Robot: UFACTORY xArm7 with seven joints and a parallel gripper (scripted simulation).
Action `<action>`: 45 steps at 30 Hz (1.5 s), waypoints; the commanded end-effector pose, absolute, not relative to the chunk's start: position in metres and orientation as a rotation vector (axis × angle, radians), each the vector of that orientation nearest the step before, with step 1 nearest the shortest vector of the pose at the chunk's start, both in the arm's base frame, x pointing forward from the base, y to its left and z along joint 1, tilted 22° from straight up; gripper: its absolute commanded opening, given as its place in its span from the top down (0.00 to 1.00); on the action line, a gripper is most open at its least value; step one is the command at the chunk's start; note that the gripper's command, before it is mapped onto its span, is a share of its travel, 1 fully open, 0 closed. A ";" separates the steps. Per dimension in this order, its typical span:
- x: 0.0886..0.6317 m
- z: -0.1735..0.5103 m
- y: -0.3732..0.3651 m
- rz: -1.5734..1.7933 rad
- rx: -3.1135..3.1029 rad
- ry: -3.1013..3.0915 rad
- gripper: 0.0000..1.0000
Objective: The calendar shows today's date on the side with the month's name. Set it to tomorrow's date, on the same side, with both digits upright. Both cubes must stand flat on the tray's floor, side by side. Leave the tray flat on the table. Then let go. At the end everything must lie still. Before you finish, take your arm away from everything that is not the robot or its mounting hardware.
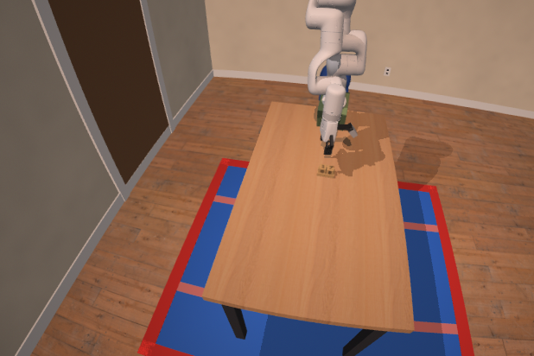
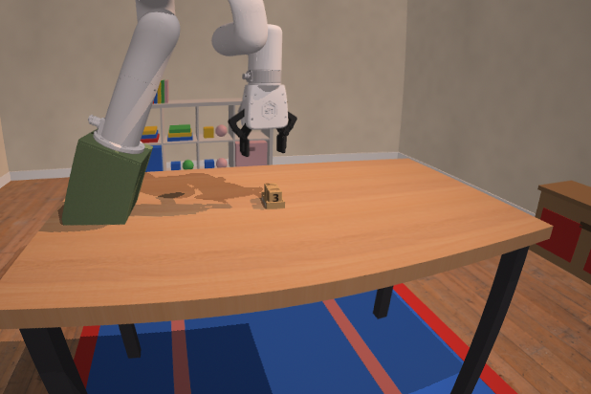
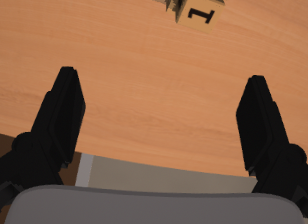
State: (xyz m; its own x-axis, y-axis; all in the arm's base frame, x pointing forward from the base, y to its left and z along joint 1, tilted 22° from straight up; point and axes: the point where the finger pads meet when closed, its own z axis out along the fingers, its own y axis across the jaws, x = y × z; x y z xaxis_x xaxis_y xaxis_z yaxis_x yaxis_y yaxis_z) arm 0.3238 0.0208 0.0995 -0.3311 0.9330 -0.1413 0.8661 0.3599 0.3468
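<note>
The small wooden calendar tray (image 1: 326, 175) (image 2: 274, 206) stands on the table. Two wooden cubes sit side by side in it, a left cube (image 1: 321, 169) and a right cube (image 1: 330, 169) in the top view; their digits are too small to read there. In the exterior view the nearer cube (image 2: 274, 197) shows a 3 on its side and mostly hides the other. In the wrist view a cube (image 3: 201, 14) at the top edge shows a 1, turned sideways in the picture. My gripper (image 1: 328, 152) (image 2: 263, 152) (image 3: 162, 89) is open and empty, above the table and the calendar's height. The month's name is not readable.
The wooden table (image 1: 302, 236) (image 2: 335, 237) bears the calendar. The arm's green base block (image 2: 102, 185) stands at the table's left end in the exterior view. The arm's shadow (image 1: 363, 154) falls beside the calendar. A shelf with toys stands against the wall behind.
</note>
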 end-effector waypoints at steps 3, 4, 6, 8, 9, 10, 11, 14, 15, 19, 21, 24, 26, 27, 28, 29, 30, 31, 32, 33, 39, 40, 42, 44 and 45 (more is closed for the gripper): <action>0.321 0.097 0.020 0.259 1.280 2.488 0.00; 0.320 0.096 0.019 0.252 1.238 2.507 0.00; 0.319 0.095 0.019 0.235 1.139 2.549 0.00; 0.318 0.094 0.019 0.218 1.046 2.584 0.00; 0.317 0.093 0.019 0.207 0.978 2.608 0.00; 0.317 0.093 0.019 0.204 0.959 2.614 0.00; 0.316 0.092 0.019 0.190 0.881 2.639 0.00; 0.315 0.091 0.019 0.178 0.810 2.659 0.00; 0.314 0.091 0.019 0.167 0.747 2.675 0.00; 0.312 0.088 0.019 0.139 0.579 2.712 0.00; 0.311 0.088 0.019 0.133 0.541 2.719 0.00; 0.311 0.088 0.019 0.130 0.524 2.722 0.00; 0.311 0.088 0.019 0.130 0.524 2.722 0.00; 0.311 0.088 0.019 0.130 0.524 2.722 0.00; 0.311 0.088 0.019 0.130 0.524 2.722 0.00; 0.311 0.088 0.019 0.130 0.524 2.722 0.00; 0.311 0.088 0.019 0.130 0.524 2.722 0.00; 0.311 0.088 0.019 0.130 0.524 2.722 0.00; 0.311 0.087 0.019 0.130 0.524 2.722 0.00; 0.311 0.087 0.019 0.130 0.524 2.722 0.00; 0.313 0.083 0.019 0.130 0.524 2.722 0.00; 0.313 0.081 0.019 0.130 0.524 2.722 0.00; 0.315 0.078 0.019 0.130 0.524 2.722 0.00; 0.316 0.074 0.019 0.130 0.524 2.722 0.00; 0.317 0.072 0.019 0.129 0.524 2.722 0.00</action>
